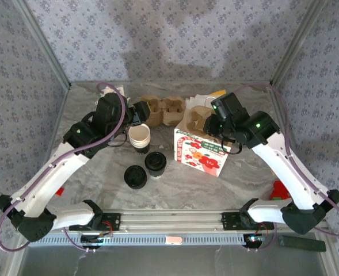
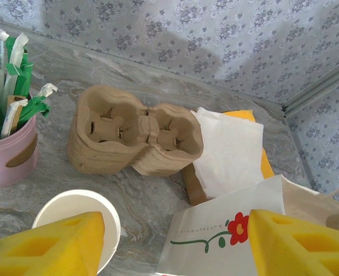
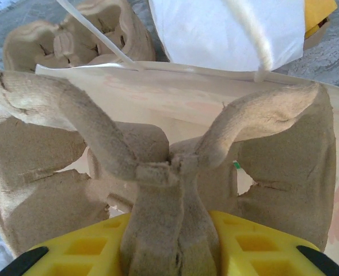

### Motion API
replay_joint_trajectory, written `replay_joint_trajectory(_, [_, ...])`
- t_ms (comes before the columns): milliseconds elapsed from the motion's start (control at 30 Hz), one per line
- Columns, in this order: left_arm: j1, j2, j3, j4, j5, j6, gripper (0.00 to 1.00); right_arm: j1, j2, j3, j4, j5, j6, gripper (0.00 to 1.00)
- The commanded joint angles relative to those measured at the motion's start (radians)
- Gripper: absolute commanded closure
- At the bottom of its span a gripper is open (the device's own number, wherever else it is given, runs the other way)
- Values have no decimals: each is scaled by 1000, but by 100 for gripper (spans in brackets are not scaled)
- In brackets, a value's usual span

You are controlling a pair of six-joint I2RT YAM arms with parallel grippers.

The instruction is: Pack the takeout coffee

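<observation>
**Takeout coffee (image 1: 155, 163) on the surface (image 1: 238, 178), left of the paper bag (image 1: 201, 154)**

From above I see the coffee as a black disc on a dark cup, standing upright near the bag's left side and clear of it. Both end effectors are apart from it.

A second black disc, which I take for the loose lid (image 1: 135, 177), lies just beside the coffee on the side away from the bag. It is a little nearer the arm bases. I cannot tell from this height whether the two touch. The stack of paper cups (image 1: 139, 137), white-rimmed, also stands left of the bag, farther back than the coffee.

A pulp carrier (image 3: 42, 149) sits in the mouth of the bag. My right end effector (image 3: 175, 253) is clamped on the carrier's central upright rib, with one yellow finger on each side of it.

My left end effector (image 2: 175, 247) hangs left of the bag, over the stack of cups. Its fingers are spread wide with nothing between them. Its wrist camera looks down on the top cup's rim and the bag's flowered corner.

Behind the bag a second carrier (image 2: 134, 138) rests on the surface. White napkins (image 2: 227, 149) lie just beside it, on top of something yellow. A pink cup (image 2: 8, 144) of green-wrapped sticks stands farthest to the left of the bag.
</observation>
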Motion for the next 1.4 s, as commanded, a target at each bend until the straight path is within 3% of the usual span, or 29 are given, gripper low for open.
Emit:
replay_joint_trajectory(0, [5, -25, -2, 16, -4, -7, 33, 6, 29, 33, -39, 29, -22, 64])
replay_joint_trajectory(600, [10, -51, -20, 12, -19, 4, 33, 5, 138, 31, -85, 34, 13, 64])
replay_joint_trajectory(833, [11, -51, -18, 13, -18, 9, 33, 5, 99, 29, -110, 99, 52, 64])
replay_joint_trajectory(1367, [11, -49, -22, 15, -7, 7, 32, -16, 57, -26, -98, 115, 106, 63])
